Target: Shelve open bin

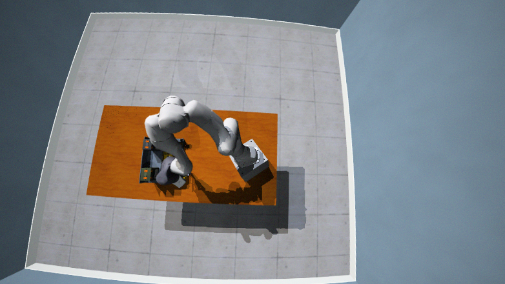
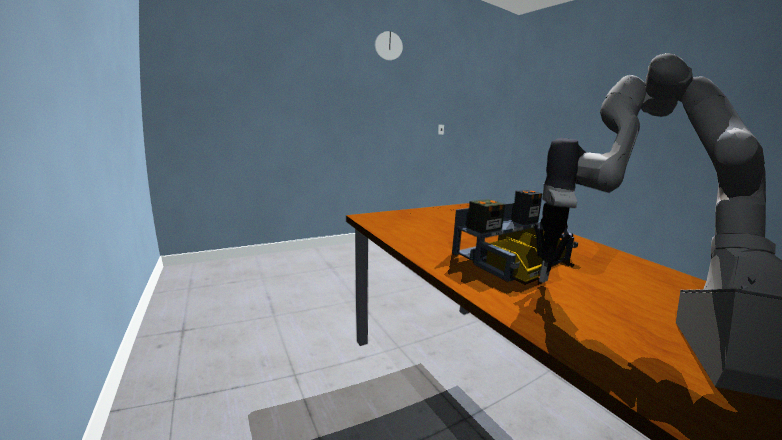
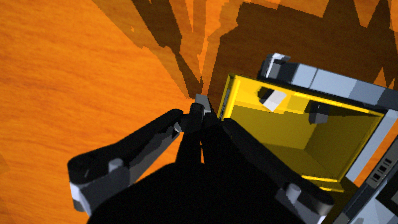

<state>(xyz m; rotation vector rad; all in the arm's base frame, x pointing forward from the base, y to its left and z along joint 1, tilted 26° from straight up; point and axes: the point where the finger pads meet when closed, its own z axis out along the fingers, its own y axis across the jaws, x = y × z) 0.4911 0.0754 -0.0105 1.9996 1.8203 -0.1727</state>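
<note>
The yellow open bin [image 3: 300, 135] [image 2: 514, 254] stands in the lower level of the small grey shelf [image 3: 325, 80] [image 2: 462, 236] [image 1: 145, 159] on the orange table. Two small parts [image 3: 274, 100] [image 3: 317, 116] lie inside it. My gripper [image 3: 199, 103] [image 2: 544, 275] is shut with nothing between its fingers. Its tips point down close to the table, right at the outer wall of the yellow bin. I cannot tell whether they touch the wall. In the overhead view the arm hides the gripper and most of the bin.
Two dark bins [image 2: 485, 215] [image 2: 526, 205] stand on the shelf's upper board. The robot's base [image 1: 250, 159] [image 2: 727, 328] stands at the table's right end. The table edge [image 2: 437, 279] runs close in front of the shelf.
</note>
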